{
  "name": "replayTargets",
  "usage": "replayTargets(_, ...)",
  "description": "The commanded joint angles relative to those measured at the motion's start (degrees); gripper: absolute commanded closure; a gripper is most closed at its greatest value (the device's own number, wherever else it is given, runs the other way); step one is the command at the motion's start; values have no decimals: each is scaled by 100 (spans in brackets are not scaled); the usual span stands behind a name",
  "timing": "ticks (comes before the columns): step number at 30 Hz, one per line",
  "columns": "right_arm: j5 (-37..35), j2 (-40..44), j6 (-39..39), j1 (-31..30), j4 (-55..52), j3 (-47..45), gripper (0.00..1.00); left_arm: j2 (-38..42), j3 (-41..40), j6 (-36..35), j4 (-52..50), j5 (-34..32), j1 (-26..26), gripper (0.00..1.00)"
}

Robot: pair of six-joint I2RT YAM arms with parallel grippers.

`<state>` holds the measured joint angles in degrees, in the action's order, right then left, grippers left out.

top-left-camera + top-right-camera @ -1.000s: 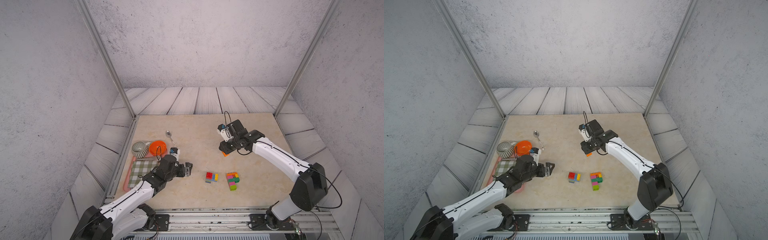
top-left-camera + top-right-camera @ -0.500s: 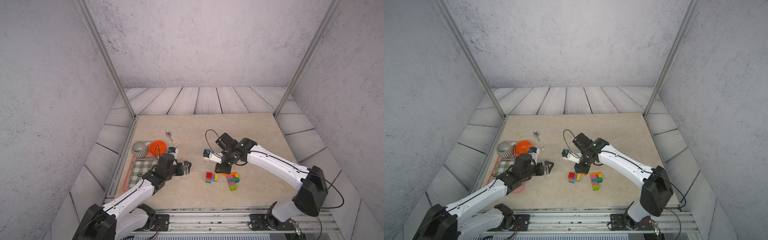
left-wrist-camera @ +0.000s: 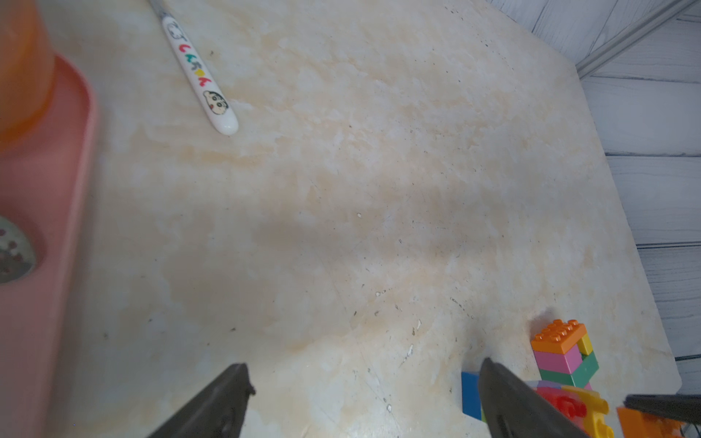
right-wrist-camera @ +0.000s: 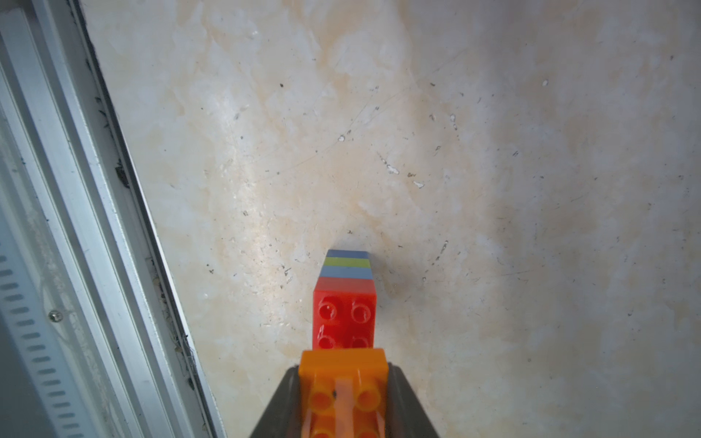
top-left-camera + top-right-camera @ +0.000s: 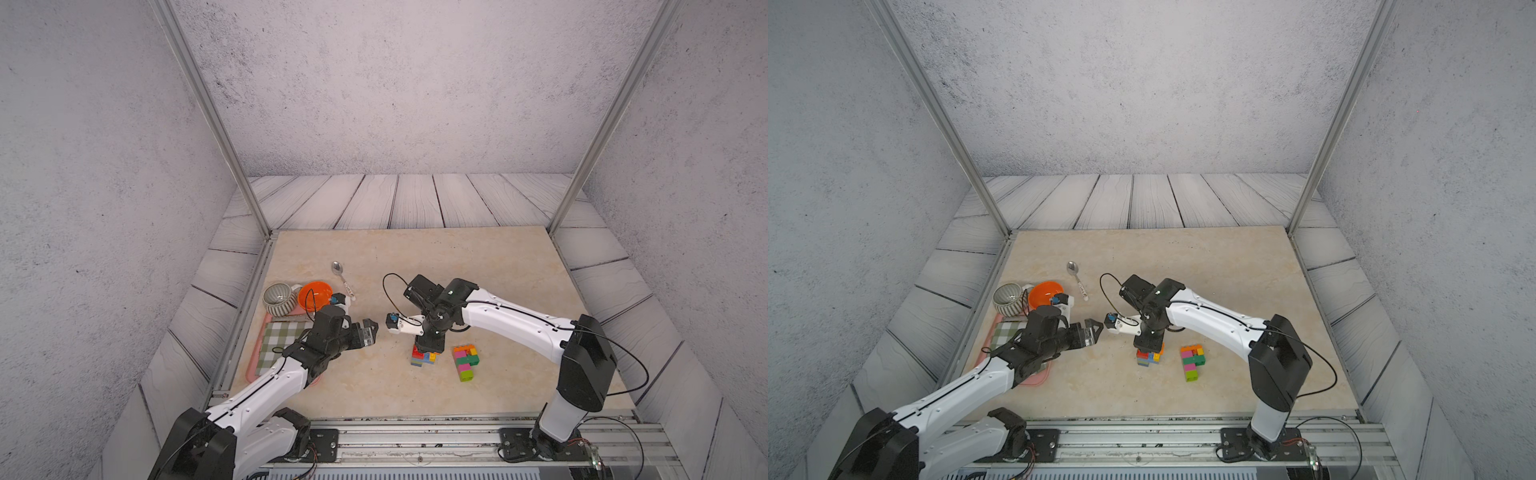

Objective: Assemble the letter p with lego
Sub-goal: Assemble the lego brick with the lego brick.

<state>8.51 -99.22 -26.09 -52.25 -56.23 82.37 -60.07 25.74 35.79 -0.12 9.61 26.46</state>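
The main risk is a toppled or scattered build. The red-topped stack (image 4: pixel 344 318) has red over blue, lime and blue layers, with a yellow piece at its side. It stands free on the worktop (image 5: pixel 374 386) and nothing braces it. The right end effector (image 5: pixel 429 347) points down right above this stack, its jaws narrowed on 1 orange brick (image 4: pixel 343 364). In the right wrist view the brick's front edge overlaps the rear studs of the red top, so it looks offset rather than square over it. Whether it already touches the studs I cannot tell. Pressing down off-centre could tip the stack or shove it sideways. If the studs do not line up, the brick could twist in the jaws or spring off when let go. A slide could also knock the multicoloured cluster (image 5: pixel 465 360) — orange, pink, green and lime — which lies near the stack, on the side away from the left arm. The left end effector (image 5: pixel 371 332) hovers spread wide and empty, apart from the stack and between it and the pink tray (image 5: pixel 252 365), so it steadies nothing.
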Motion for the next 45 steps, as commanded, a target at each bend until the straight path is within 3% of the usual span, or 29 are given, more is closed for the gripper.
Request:
replayTargets(1, -171, -220, 129, -80, -270, 225, 100, 89, -112, 112, -123, -81, -166, 2)
replayTargets(13, -201, -601, 305, -154, -363, 444, 100, 393, -227, 257, -322, -181, -483, 2)
replayTargets(45, -400, -751, 679, -325, -145, -6, 100, 479, -248, 250, -364, -239, -520, 2)
